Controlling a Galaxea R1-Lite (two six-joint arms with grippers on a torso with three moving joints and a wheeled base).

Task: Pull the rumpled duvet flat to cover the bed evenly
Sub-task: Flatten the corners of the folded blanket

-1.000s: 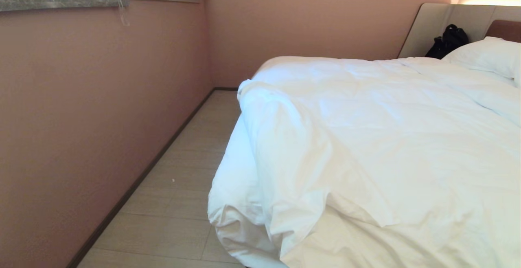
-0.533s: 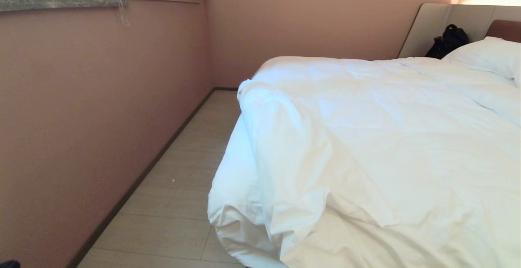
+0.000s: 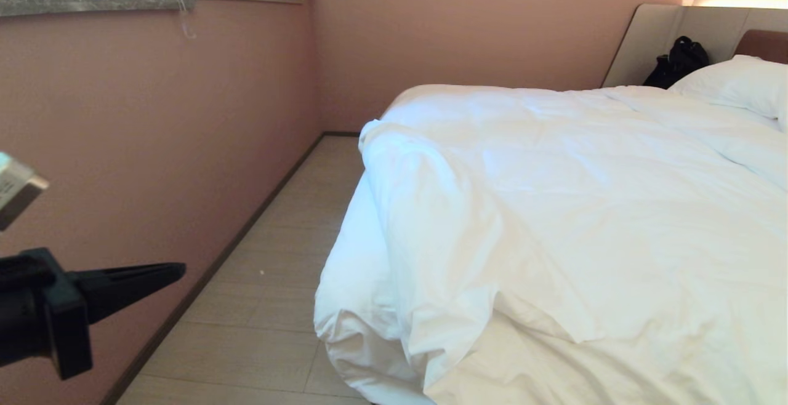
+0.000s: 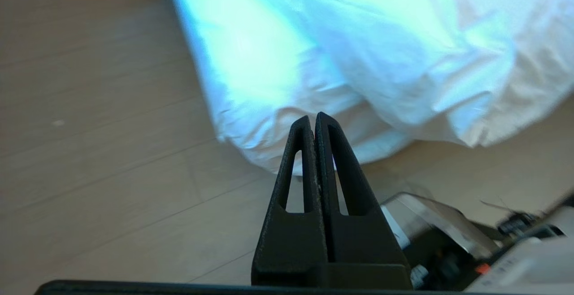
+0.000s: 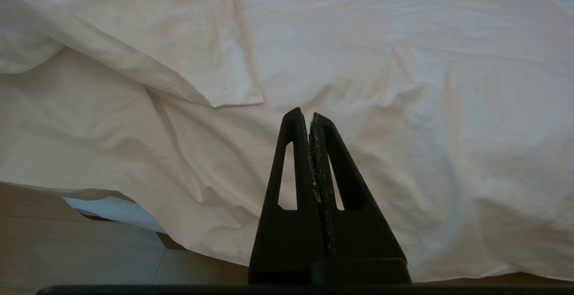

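The rumpled duvet (image 3: 585, 208) lies across the bed (image 3: 351, 269), but its edge at about 9 o'clock is folded back on itself into a thick roll, with a bunched corner (image 3: 381, 337) sagging toward the floor (image 3: 258, 306) at about 7 o'clock. That fold is likely why this side looks unevenly covered. The left gripper (image 3: 175, 268) enters the head view at 8 o'clock, over the floor and well apart from the bedding, its 2 fingers pressed together and holding nothing; it points toward the bunched corner, probably to approach it. The right gripper (image 5: 310, 115) is likewise closed and empty, hovering near the foot-end cloth. A pillow (image 3: 732, 85) and a black bag (image 3: 677, 60) sit at 1 o'clock by the headboard (image 3: 652, 36).
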